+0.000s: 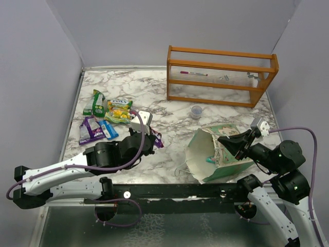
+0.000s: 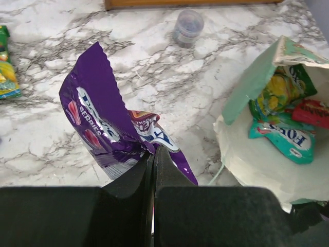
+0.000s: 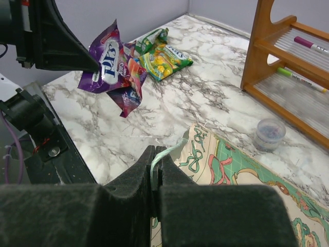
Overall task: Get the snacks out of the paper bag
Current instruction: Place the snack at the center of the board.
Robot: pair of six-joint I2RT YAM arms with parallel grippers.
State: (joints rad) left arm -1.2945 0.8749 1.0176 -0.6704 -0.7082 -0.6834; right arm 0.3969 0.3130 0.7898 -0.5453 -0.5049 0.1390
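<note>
The left end effector (image 2: 154, 150) is clamped on the lower edge of a purple packet (image 2: 100, 118), holding it above the marble counter (image 1: 169, 108), between the paper bag (image 1: 205, 154) and the pile of snacks at the far left. The right end effector (image 3: 156, 157) is closed on the bag's cord handle, propping up the mouth of the bag, which lies on its side at the near right and gapes toward the left arm.

The hold on the purple packet looks thin: only a crumpled strip of glossy film sits between the jaws, and the rest flares out loosely. In my judgement a quick swing could let it slide free and drop short of the pile. The bag is the other risk. Its handle is a cord pinched at one spot, so a pull from the right arm might tear it or drag the bag, and letting go would probably let the mouth sag over what remains inside. The small clear cup (image 1: 196, 111) stands near the bag and could be knocked.

Inside the bag three packets show: a yellow-green one (image 2: 277, 90), a red one (image 2: 311, 110) and a teal one (image 2: 282, 136). Out on the counter lie a green packet (image 1: 98, 102), a yellow one (image 1: 119, 110), another purple one (image 1: 90, 129) and a blue one (image 1: 109, 129). The orange rack (image 1: 221, 74) at the back holds a few pens.
</note>
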